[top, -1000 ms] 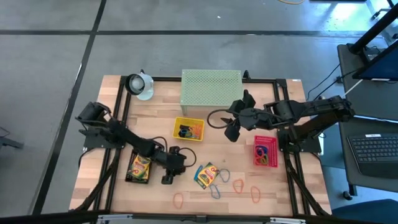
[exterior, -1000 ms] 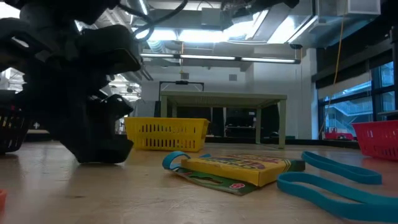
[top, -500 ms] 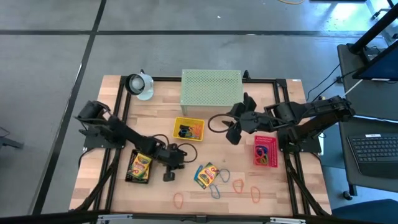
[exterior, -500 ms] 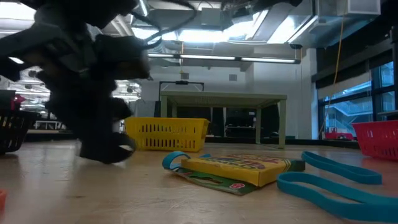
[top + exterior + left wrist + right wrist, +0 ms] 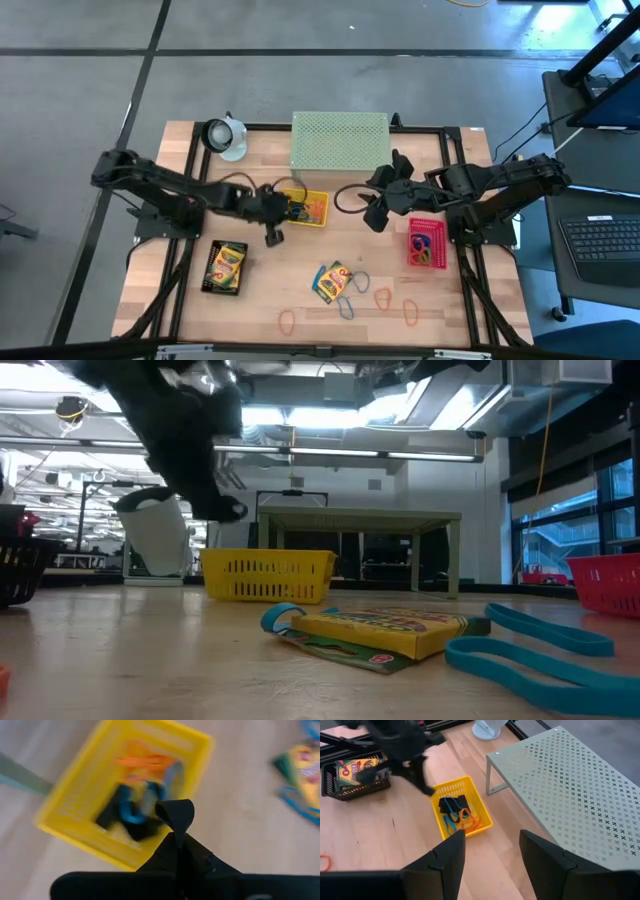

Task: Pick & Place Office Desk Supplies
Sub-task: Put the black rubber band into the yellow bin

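— From above, what is the left arm doing?

— Its left gripper is hanging just beside the yellow tray, at the near left corner, fingers closed on a small black band. The right gripper is waiting between that tray and the pink tray, fingers spread. One crayon box is lying in the black tray; another crayon box is sitting on the bare wood, with loops scattered near it.

— And from table height?

— The left gripper is hovering well above the wood, in front of the yellow tray. The crayon box is lying flat, blue loops beside it.

— The left wrist camera?

— The closed fingers are pointing over the yellow tray's edge; blue and orange loops and something black are lying inside.

— The right wrist?

— Its fingers are standing wide apart, nothing between them. Beyond them are the yellow tray and the green mesh shelf.
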